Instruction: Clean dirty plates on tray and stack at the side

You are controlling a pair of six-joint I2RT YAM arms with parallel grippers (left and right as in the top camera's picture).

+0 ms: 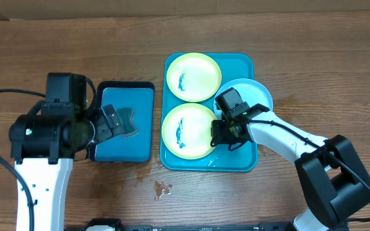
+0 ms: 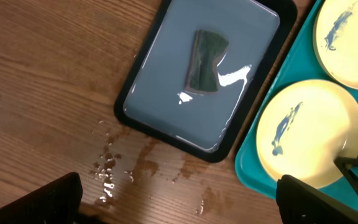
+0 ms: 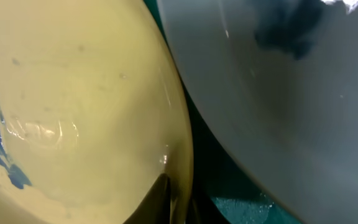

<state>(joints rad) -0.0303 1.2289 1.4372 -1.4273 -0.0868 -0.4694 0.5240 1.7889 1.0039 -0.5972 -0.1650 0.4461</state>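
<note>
The turquoise tray [image 1: 243,64] holds three plates. A far yellow-green plate [image 1: 193,77] and a near yellow-green plate [image 1: 188,130] both carry blue smears. A light blue plate [image 1: 255,93] lies at the tray's right edge, partly under my right arm. My right gripper [image 1: 221,135] is shut on the near plate's right rim; the right wrist view shows the fingers [image 3: 179,202] pinching that rim [image 3: 73,112], with the smeared light blue plate [image 3: 291,112] beside it. My left gripper [image 1: 111,122] is open and empty, hovering over the table [image 2: 179,208].
A smaller dark-rimmed blue tray [image 1: 140,147] left of the turquoise tray holds water and a dark sponge [image 2: 205,62]. Water drops [image 1: 162,189] lie on the wooden table in front of it. A cable runs along the left side.
</note>
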